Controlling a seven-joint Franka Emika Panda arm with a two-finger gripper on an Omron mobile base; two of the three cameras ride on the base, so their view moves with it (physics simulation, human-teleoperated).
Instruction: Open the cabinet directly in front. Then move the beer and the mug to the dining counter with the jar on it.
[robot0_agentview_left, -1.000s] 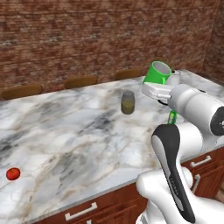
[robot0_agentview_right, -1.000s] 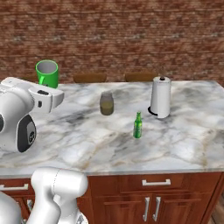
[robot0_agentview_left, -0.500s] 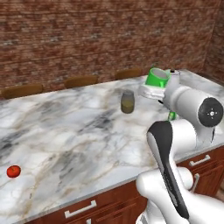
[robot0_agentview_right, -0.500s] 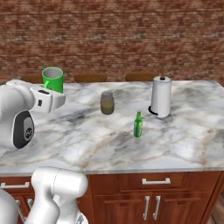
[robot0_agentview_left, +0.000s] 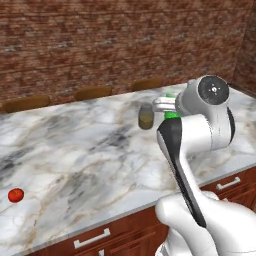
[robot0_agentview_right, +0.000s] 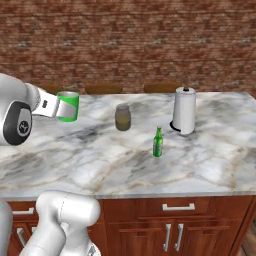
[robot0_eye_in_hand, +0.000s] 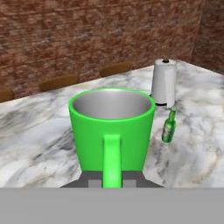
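Bright green mug (robot0_agentview_right: 68, 106) upright, held above the marble dining counter (robot0_agentview_right: 100, 160). Slim green beer bottle (robot0_agentview_right: 158, 142) stands upright on it, near the olive-brown jar (robot0_agentview_right: 123, 117).

No readable text, labels, brands, numbers or signs on anything in these views

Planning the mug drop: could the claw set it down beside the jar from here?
Probably yes. The claw holds the mug above bare marble counter, left of the jar; nothing stands between them.
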